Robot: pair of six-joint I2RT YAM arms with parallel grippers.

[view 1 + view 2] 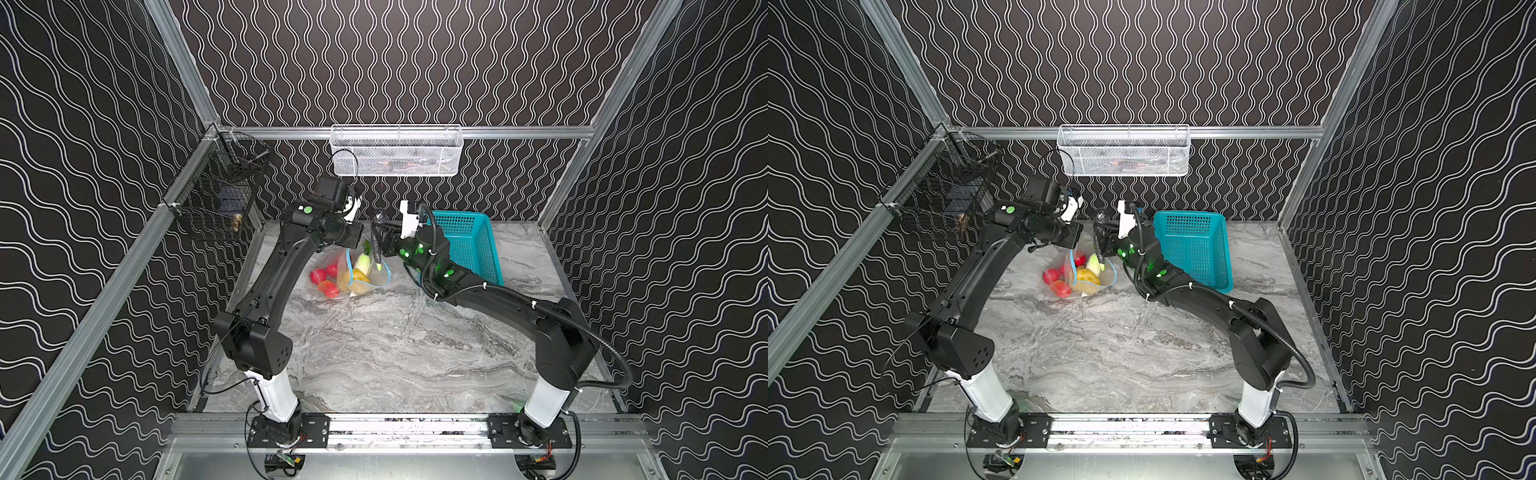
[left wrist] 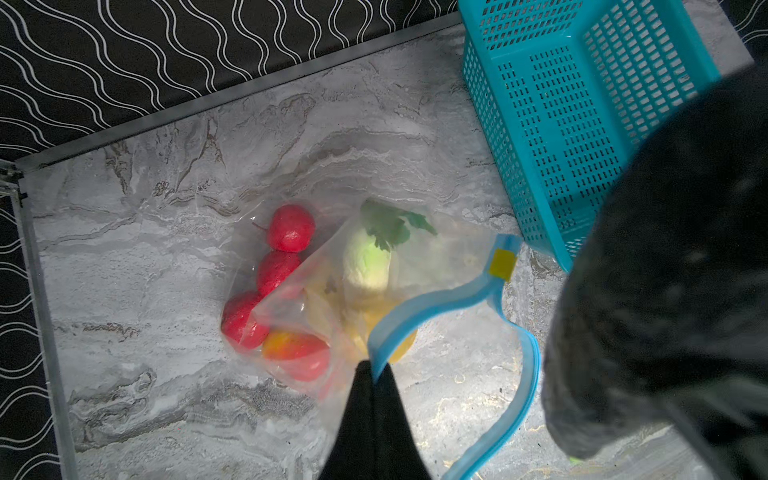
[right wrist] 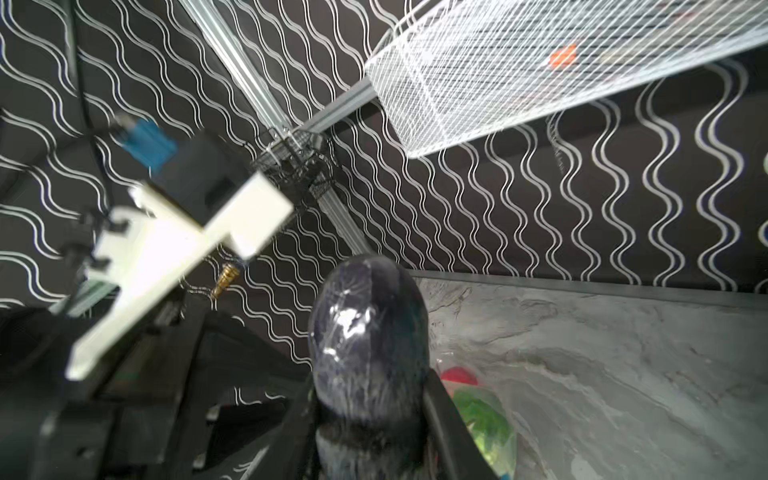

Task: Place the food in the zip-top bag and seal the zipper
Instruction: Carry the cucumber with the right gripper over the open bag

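The zip-top bag lies at the table's back with its mouth pulled open. My left gripper is shut on the blue zipper strip and holds that rim up. The yellow slider tab sits at the strip's far end. Inside the bag are three red tomatoes, a white-green radish, a yellow potato and an orange-yellow piece. My right gripper is shut on the dark eggplant, which hangs tip-down over the bag's mouth.
A teal plastic basket stands behind the right arm, close to the bag. A white mesh basket hangs on the back rail and a black wire basket on the left rail. The marble table stretches towards the front.
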